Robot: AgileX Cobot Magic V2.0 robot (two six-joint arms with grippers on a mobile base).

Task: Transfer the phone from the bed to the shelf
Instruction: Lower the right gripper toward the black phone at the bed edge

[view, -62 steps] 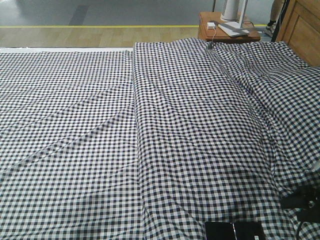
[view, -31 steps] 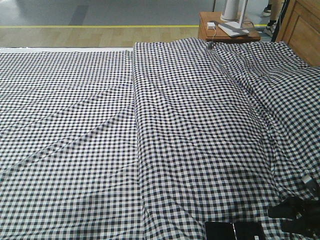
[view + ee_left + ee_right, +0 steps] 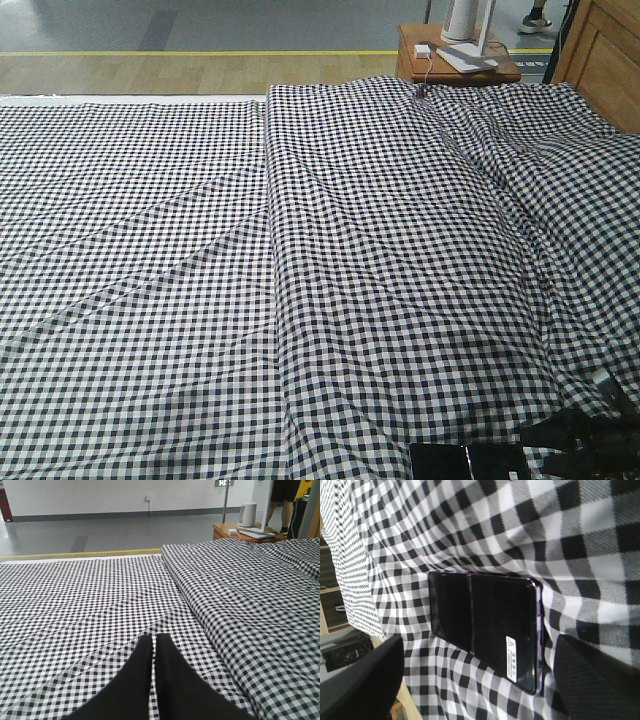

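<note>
The phone (image 3: 485, 630), a glossy black slab with a line across it and a small white sticker, lies flat on the bed's checked sheet (image 3: 300, 250). In the front view the phone (image 3: 467, 463) is at the bottom edge, partly cut off. My right gripper (image 3: 480, 647) is open just above it, one dark finger (image 3: 365, 680) on each side, neither touching it. That gripper (image 3: 575, 438) shows low at the right in the front view. My left gripper (image 3: 154, 645) is shut with nothing in it, hovering over the sheet (image 3: 100, 595). The shelf is out of view.
A raised fold in the sheet (image 3: 275, 230) runs down the bed's middle. Behind the bed stands a small brown side table (image 3: 455, 60) with a white device on it. Brown wooden panelling (image 3: 610, 55) rises at the far right. Grey floor lies beyond.
In the front view my right gripper has moved left and down, closing in on the phone. The phone and sheet have not moved.
</note>
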